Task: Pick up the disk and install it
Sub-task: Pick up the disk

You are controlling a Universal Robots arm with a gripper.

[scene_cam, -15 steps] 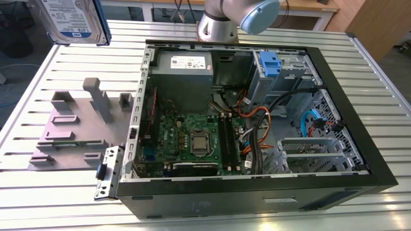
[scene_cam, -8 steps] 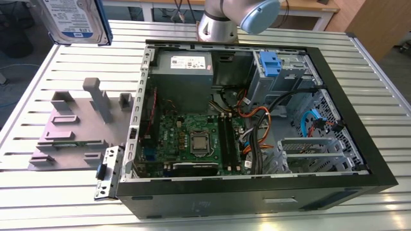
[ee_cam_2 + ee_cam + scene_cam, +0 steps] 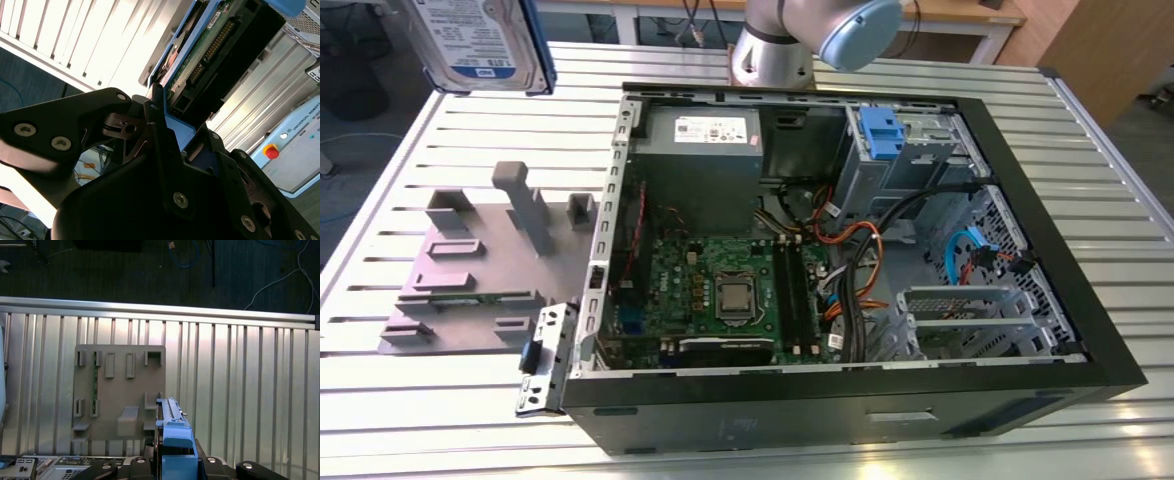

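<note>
Above the desk [image 3: 400,180] and grey fixture [image 3: 467,285], the end effector [image 3: 165,125] clenches the disk [image 3: 480,40] by its blue frame; pickup looks done, installation in the open computer case [image 3: 854,400] remains undone.

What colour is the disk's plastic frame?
Blue frame, clearest in the first wrist view.

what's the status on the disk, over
End effector shut on the disk by its blue carrier. Disk aloft at the exterior view's left, apart from the open case. Cables lie loose inside the case.
</note>
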